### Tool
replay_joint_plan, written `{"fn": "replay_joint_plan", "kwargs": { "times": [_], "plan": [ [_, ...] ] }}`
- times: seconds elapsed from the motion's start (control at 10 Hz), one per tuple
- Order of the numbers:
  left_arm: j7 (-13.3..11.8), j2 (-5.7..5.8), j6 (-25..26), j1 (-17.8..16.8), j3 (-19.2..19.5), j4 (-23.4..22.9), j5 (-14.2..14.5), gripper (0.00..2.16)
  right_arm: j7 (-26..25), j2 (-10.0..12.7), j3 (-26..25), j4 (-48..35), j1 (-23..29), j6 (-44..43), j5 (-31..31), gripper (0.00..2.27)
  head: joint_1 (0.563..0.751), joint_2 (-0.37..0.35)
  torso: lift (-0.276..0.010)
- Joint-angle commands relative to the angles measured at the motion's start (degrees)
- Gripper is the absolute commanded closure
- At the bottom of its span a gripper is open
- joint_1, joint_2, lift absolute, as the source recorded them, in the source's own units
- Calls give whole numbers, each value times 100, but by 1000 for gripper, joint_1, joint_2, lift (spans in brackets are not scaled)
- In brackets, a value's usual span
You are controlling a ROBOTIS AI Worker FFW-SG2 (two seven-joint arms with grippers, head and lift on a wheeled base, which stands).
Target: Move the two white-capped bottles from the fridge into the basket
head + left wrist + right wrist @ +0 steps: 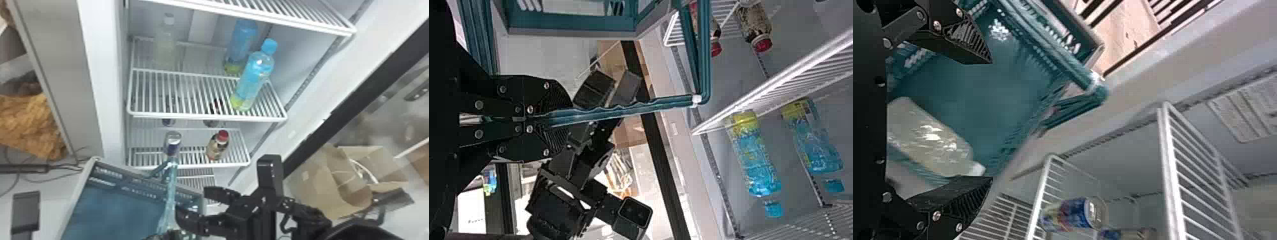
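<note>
Low in the head view, my right gripper [192,204] stands open beside the basket [111,210]. In the right wrist view the spread right gripper [989,122] is over the basket [1013,75], where a pale white-capped bottle [928,137] lies tilted near one finger. Another clear white-capped bottle [165,43] stands upright at the back left of the fridge's upper shelf [191,92]. My left gripper [170,235] is at the bottom edge; in the left wrist view the left gripper [551,118] is shut on the basket handle [629,111].
Two blue-capped bottles [253,79] stand to the right on the upper shelf. Below are a can [173,143] and a red-capped bottle [218,145]. The open fridge door [351,105] runs along the right, with a cardboard box [328,185] beyond.
</note>
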Motion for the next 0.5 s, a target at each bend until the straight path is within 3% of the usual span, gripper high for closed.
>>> {"fn": "replay_joint_plan", "kwargs": {
  "times": [0.0, 0.4],
  "plan": [
    [0, 0, 0, 0, 3, 0, 17, 1194, -122, 75, -76, -179, 183, -488, 97, 248, 695, -326, 0],
    [0, -9, 0, 28, 26, 0, 17, 1194, -491, 427, -441, -728, 591, -2175, 520, 251, 695, -350, 0]
  ]
}}
